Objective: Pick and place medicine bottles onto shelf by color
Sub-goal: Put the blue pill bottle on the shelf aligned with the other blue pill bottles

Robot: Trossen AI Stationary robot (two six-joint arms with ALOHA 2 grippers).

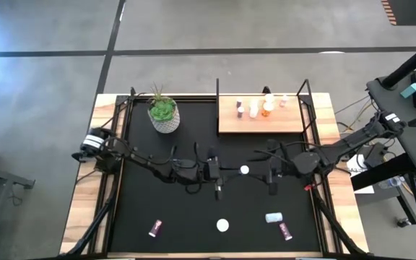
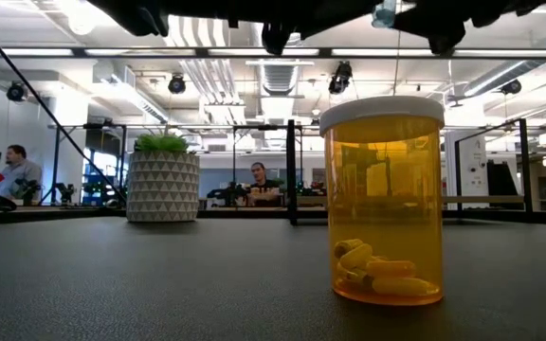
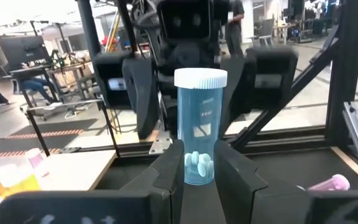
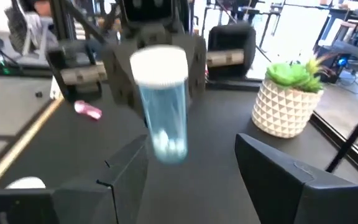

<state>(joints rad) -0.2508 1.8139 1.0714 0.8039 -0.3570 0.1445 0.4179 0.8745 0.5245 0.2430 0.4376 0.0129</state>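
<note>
Handover in progress: left gripper (image 3: 199, 177) clamps blue bottle (image 3: 199, 127); right gripper (image 4: 191, 165), at three o'clock, half-open, must close.

Bottles on the shelf (image 1: 260, 115) appear too small from above to tell their colours surely. The blue bottle (image 4: 162, 102) looks blurred. Both arms are cut off in the low view.
</note>
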